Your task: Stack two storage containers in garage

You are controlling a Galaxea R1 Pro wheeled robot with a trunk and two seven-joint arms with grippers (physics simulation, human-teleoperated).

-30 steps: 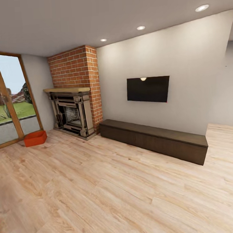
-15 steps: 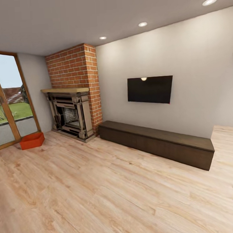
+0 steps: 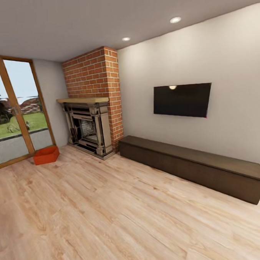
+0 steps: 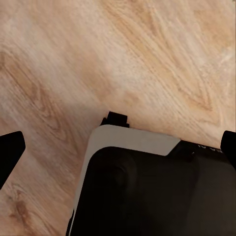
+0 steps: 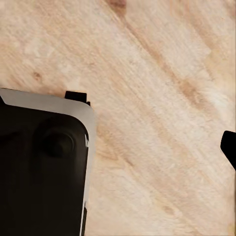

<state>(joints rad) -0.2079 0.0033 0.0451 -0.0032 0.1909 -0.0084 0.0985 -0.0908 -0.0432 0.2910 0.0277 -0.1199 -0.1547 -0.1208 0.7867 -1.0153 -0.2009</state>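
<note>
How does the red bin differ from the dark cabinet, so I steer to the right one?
The bin is small, red-orange and open-topped; the cabinet is long, dark brown and closed on top. The bin sits by the glass door, on the far side of the fireplace from the cabinet, which runs along the wall under the TV. Both rest on the wood floor.

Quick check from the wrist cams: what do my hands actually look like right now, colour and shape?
Little shows. The left hand has two plain matte black fingertips, blunt and unmarked, at the picture's edges. The right wrist view catches one similar black fingertip. No cables or markings are visible on them.
</note>
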